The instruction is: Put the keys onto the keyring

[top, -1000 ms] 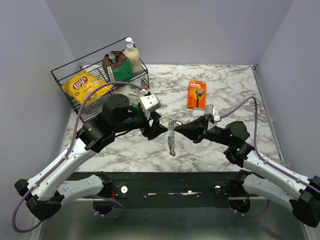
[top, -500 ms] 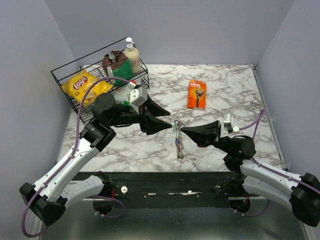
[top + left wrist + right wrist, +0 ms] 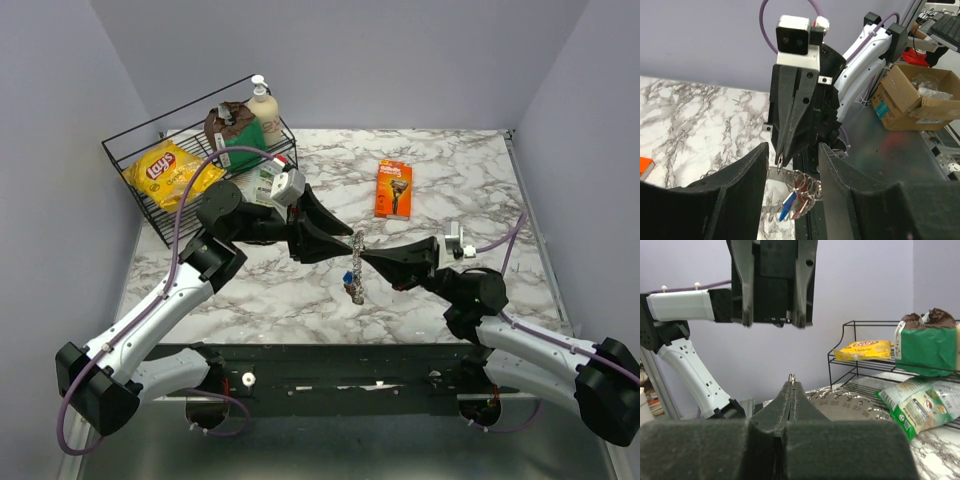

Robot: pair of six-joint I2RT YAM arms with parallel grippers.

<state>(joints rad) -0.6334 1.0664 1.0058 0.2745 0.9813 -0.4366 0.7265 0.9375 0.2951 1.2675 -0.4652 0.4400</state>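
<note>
The right gripper (image 3: 792,386) is pressed together, pinching the top of the keyring (image 3: 356,262), which hangs above the counter (image 3: 460,180). The keys (image 3: 793,200), one blue and one red discernible, dangle in a cluster beneath the keyring. The left gripper (image 3: 346,243) is spread and holds nothing, with a finger on either side of the keyring's upper part; contact cannot be determined. Both arms reach inward, their tips meeting at the keyring.

Left tool (image 3: 349,246) gapes, facing the pinched-shut right tool (image 3: 366,258)
</note>
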